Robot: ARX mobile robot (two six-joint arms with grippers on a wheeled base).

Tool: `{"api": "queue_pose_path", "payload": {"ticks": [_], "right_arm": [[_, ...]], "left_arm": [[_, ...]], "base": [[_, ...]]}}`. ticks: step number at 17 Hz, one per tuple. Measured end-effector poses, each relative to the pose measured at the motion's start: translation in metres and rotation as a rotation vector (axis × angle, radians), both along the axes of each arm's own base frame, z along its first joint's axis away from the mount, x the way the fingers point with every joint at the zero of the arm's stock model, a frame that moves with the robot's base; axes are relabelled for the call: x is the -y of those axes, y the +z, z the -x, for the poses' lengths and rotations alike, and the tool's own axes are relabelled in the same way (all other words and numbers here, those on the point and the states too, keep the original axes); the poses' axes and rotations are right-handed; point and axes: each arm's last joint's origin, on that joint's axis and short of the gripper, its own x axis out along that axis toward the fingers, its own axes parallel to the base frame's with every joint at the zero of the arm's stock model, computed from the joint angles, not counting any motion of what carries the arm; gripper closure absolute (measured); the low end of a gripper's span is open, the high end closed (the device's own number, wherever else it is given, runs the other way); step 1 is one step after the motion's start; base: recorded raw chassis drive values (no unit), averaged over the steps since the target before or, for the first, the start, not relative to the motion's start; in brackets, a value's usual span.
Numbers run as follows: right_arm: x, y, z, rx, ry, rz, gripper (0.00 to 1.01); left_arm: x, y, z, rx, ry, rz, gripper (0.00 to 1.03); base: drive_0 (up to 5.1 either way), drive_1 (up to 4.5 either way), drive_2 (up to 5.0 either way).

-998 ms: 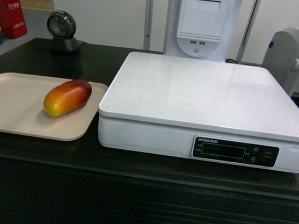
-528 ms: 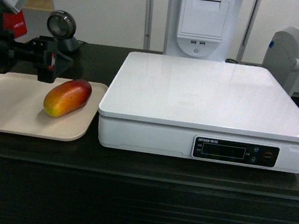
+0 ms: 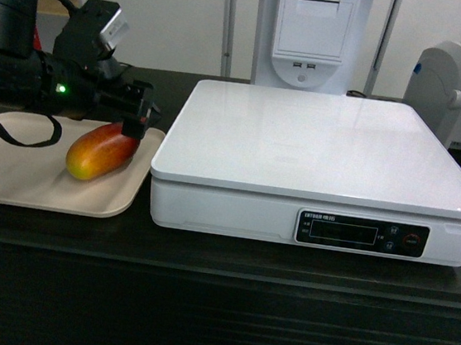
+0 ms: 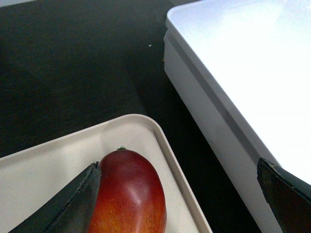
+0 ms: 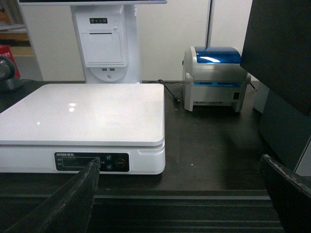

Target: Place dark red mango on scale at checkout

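One dark wood-grain worktop, the checkout [image 3: 205, 253], carries everything here, its front ribbed and black, with pale walls behind. Using the scale [image 3: 316, 149] as landmark: left of it and almost touching its side lies a beige tray [image 3: 14, 173], and on the tray, near the corner closest to the scale, rests the dark red mango [image 3: 102, 150], its red end pointing toward the scale and its yellow-green end away. The left gripper [image 3: 134, 116] hangs over the mango's red end with its fingers spread apart, one finger [image 4: 73, 201] at the fruit's flank and the other just short of the scale's edge; whether the first touches the skin I cannot tell. Behind the tray a round black device is mostly hidden by the arm. Behind the scale stands a white printer column [image 3: 313, 32], its top cut off. Right of the scale sits a blue-lidded label printer [image 5: 214, 77], cropped in the head view but whole in the right wrist view. Only that view shows the right gripper [image 5: 182, 194], jaws wide apart and holding nothing, in front of the scale's display; only the left wrist view shows the mango's stem tip.
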Motion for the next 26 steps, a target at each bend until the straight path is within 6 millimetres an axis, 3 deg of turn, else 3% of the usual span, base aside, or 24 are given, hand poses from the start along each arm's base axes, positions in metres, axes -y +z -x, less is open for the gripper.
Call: {"api": "queue_pose_path", "payload": {"ticks": [2,5,14,26], "right_arm": [[0.000,0.000,0.000,0.000,0.000,0.000,0.03],[0.000,0.000,0.000,0.000,0.000,0.000,0.03],[0.000,0.000,0.000,0.000,0.000,0.000,0.03],[0.000,0.000,0.000,0.000,0.000,0.000,0.03]], "left_arm": [[-0.004,-0.009,-0.011,-0.023,0.046,-0.022,0.05],[-0.011,-0.006,-0.015,-0.014,0.066,-0.022,0.05],[-0.011,-0.014,-0.012,-0.073,0.060,-0.017,0.05],[-0.022,-0.059,-0.024,-0.215,0.095,-0.005,0.05]], "base": [[0.0,0.00,0.0],[0.0,0.00,0.0],[0.0,0.00,0.0],[0.0,0.00,0.0]]}}
